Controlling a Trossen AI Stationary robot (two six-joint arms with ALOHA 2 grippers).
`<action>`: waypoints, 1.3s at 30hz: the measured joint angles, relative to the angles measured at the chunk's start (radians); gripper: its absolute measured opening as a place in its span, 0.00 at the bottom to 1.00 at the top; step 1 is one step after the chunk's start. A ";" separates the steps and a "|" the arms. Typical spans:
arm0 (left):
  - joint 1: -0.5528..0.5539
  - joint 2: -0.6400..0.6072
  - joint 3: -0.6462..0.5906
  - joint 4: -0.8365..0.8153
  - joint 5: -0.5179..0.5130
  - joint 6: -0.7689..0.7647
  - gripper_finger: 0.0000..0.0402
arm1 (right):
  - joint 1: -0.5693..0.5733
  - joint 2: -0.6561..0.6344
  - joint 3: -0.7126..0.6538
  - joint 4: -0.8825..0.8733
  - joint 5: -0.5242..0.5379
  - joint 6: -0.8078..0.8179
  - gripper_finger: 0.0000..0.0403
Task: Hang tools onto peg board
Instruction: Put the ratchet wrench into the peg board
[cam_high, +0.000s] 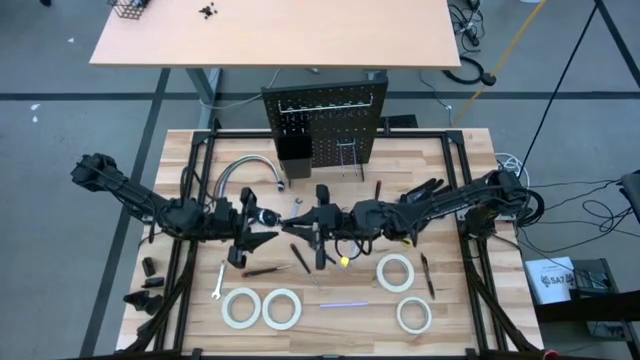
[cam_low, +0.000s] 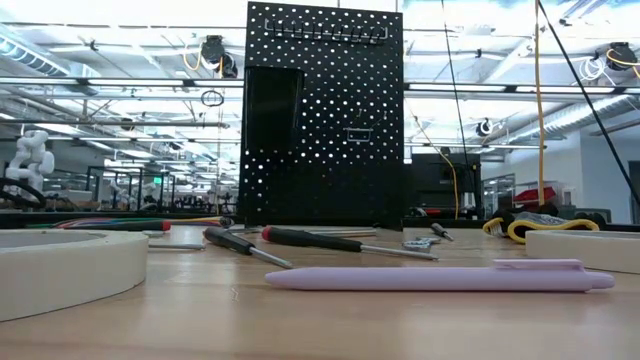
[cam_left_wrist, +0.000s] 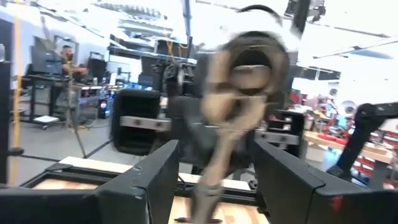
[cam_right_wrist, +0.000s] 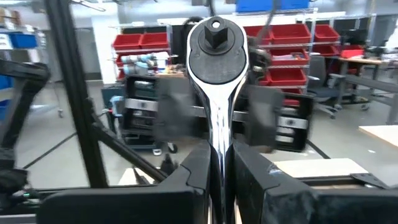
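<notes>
The black peg board (cam_high: 325, 125) stands upright at the table's far middle, with a small black bin (cam_high: 293, 150) on it; it also shows in the low view (cam_low: 325, 110). My right gripper (cam_right_wrist: 219, 152) is shut on a silver ratchet (cam_right_wrist: 214, 37) above the table's middle (cam_high: 305, 222). My left gripper (cam_left_wrist: 214, 155) faces it from the left (cam_high: 265, 222), open, its fingers standing on either side of the blurred ratchet head (cam_left_wrist: 245, 68) without touching. Neither gripper shows in the low view. My right gripper pinches the ratchet's shiny shaft (cam_right_wrist: 219, 124) just below its round head, between the two fingers. The fingers grip across the upright shaft, and the head with its square drive sticks up above the fingertips. The handle runs down between the fingers. The ratchet is clear of the table.
Four white tape rolls lie near the front edge (cam_high: 241, 307) (cam_high: 282, 308) (cam_high: 396, 271) (cam_high: 413, 314). A silver wrench (cam_high: 220, 281), screwdrivers (cam_high: 300, 258) (cam_high: 427, 272) and a lilac pen (cam_high: 345, 305) lie on the wood. A curved grey cable bundle (cam_high: 245, 170) lies left of the board.
</notes>
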 joint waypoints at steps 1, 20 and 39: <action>0.000 0.000 0.000 -0.002 0.014 0.014 0.51 | -0.001 0.000 0.000 0.001 0.002 0.000 0.09; 0.000 0.000 0.000 0.083 -0.005 0.071 0.51 | -0.007 0.000 0.000 -0.001 -0.021 0.006 0.09; 0.000 0.000 0.000 0.126 0.036 0.076 0.51 | -0.020 0.015 0.000 0.007 -0.057 0.035 0.09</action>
